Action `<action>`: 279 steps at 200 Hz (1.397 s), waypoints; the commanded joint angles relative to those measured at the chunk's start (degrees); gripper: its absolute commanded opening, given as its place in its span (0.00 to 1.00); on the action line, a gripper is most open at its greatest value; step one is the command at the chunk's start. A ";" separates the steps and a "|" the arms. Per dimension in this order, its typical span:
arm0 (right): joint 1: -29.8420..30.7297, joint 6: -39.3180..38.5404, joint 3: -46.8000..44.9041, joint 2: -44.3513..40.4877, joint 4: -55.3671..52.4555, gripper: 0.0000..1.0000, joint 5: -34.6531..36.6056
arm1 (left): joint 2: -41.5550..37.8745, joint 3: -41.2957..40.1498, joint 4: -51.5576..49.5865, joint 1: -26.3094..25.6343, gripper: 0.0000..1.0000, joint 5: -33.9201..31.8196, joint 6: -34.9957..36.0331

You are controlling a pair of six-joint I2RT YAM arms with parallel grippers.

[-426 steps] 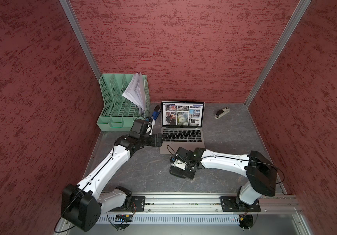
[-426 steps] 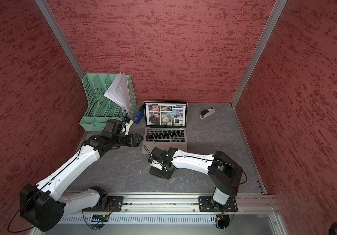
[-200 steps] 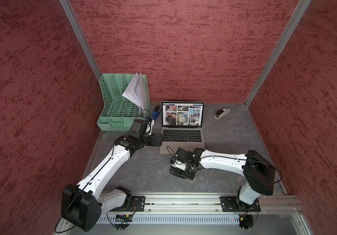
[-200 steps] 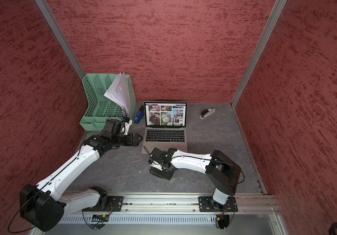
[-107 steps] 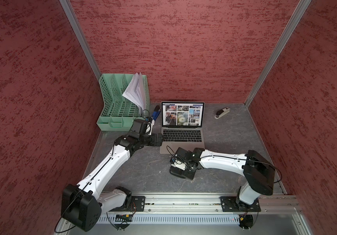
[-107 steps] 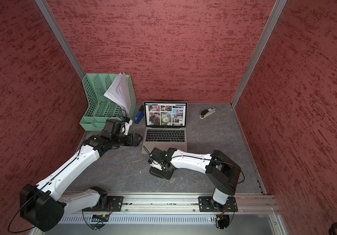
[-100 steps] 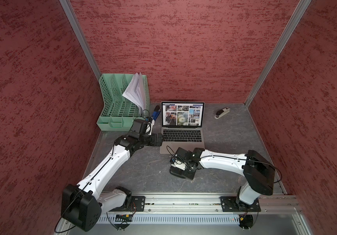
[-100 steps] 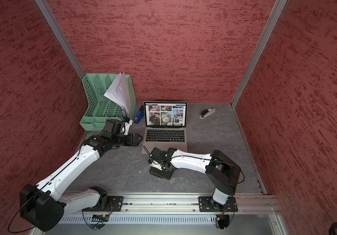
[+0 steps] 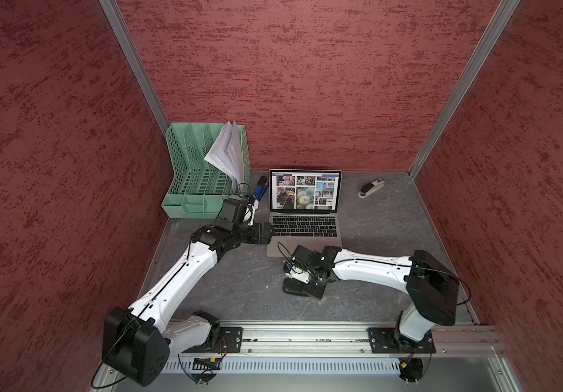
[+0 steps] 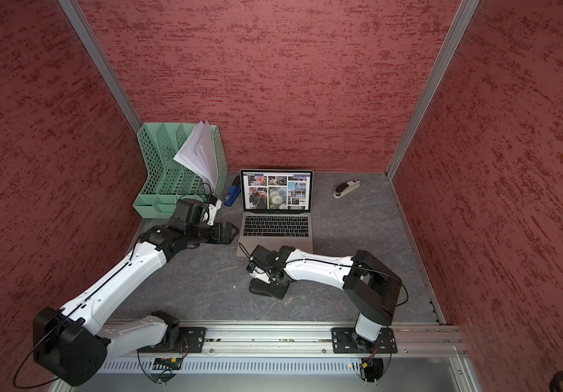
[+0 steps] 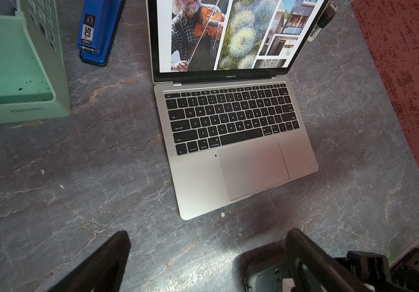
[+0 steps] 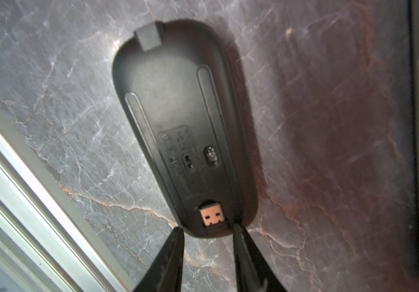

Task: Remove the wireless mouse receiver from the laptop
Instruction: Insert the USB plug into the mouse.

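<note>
The laptop sits near the middle of the counter, with no plug showing on its visible sides; removal looks done. Toward the front edge, the upturned mouse holds the wireless mouse receiver in its underside recess. The left hand hovers wide open and empty beside the laptop. The right hand is partly open, fingers flanking the mouse's end, gripping nothing.

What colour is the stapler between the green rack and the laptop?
The stapler is blue; clearest in the left wrist view.
</note>
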 commanded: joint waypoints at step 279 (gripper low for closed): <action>-5.41 20.77 -4.98 -14.22 4.10 0.00 -11.14 | 0.99 -18.48 3.57 -7.31 0.04 21.05 -31.73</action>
